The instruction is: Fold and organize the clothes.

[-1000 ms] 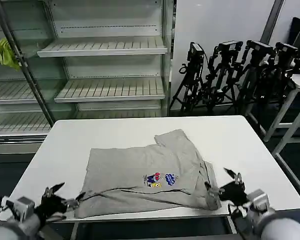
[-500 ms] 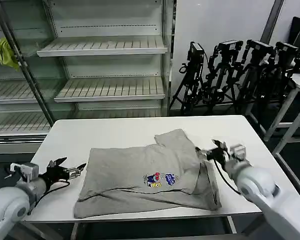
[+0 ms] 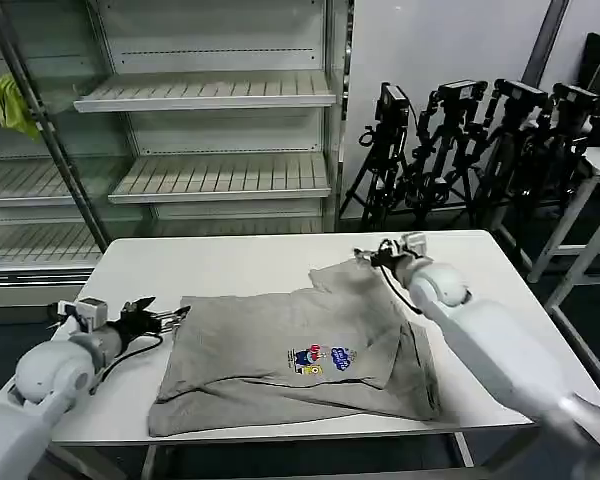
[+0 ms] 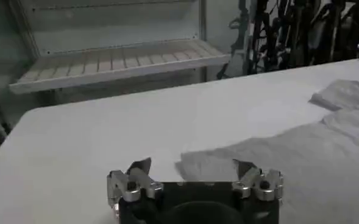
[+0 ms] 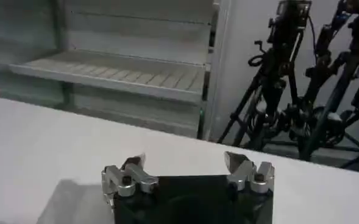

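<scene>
Grey metal fingers [image 4: 139, 167] on my left gripper [image 3: 165, 318] stand wide apart with nothing between them, their tips just at the shirt's near edge. That gripper hangs well above the white table [image 3: 230, 265], at about nine o'clock from the T-shirt [image 3: 300, 350]. Behind it my left arm lies nearly level, running back toward the eight o'clock corner of the table.

My right gripper [image 3: 372, 256] is also spread wide and empty, as the right wrist view shows [image 5: 185, 165]. It sits at about one o'clock from the shirt, right over the upper edge of the folded-back sleeve. Behind it the right forearm slopes down and away toward four o'clock, crossing above bare table to the shirt's right.

The T-shirt itself lies flat in the middle of the table, partly folded, its small coloured print [image 3: 320, 359] facing up.

Beyond the table at twelve o'clock stand bare shelves [image 3: 210, 95], with tripods [image 3: 460, 150] at two o'clock.
</scene>
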Robot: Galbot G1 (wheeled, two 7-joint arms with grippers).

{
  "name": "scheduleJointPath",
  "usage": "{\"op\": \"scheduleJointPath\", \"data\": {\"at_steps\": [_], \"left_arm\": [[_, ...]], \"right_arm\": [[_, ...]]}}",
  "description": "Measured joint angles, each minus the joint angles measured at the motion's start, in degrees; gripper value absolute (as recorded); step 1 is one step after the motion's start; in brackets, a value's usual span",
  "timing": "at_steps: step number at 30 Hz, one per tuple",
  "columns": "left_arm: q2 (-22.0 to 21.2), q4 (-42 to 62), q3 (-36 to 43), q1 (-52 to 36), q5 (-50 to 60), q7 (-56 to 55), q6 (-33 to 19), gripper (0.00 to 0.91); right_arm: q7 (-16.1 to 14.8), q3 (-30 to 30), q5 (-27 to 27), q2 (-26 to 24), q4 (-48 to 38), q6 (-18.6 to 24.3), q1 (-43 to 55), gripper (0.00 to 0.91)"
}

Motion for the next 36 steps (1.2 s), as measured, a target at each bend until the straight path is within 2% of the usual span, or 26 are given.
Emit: {"op": "scheduleJointPath", "data": {"at_steps": [11, 19, 26, 36], "left_arm": [[-2.85, 6.73, 6.99, -7.77, 2.49, 1.64, -0.55, 0.907], [-4.2, 9.28, 8.95, -9.68, 3.98, 2.24, -0.62, 0.907], [-4.84, 10.37, 9.84, -10.72, 4.81, 2.71, -0.74, 0.907], [-5.22, 10.82, 10.07, -10.49, 5.81, 3.14, -0.81, 0.776]], "right_arm": [[-0.38, -1.08, -2.73, 4.61, -6.4, -0.5, 2.1, 0.907], [0.91, -0.76, -3.06, 5.03, -6.97, -1.83, 1.24, 0.907], [3.0, -0.63, -1.71, 3.59, -3.46, -3.92, -0.43, 0.907], [5.21, 0.55, -0.32, 1.6, 1.56, -6.09, -2.9, 0.907]]}}
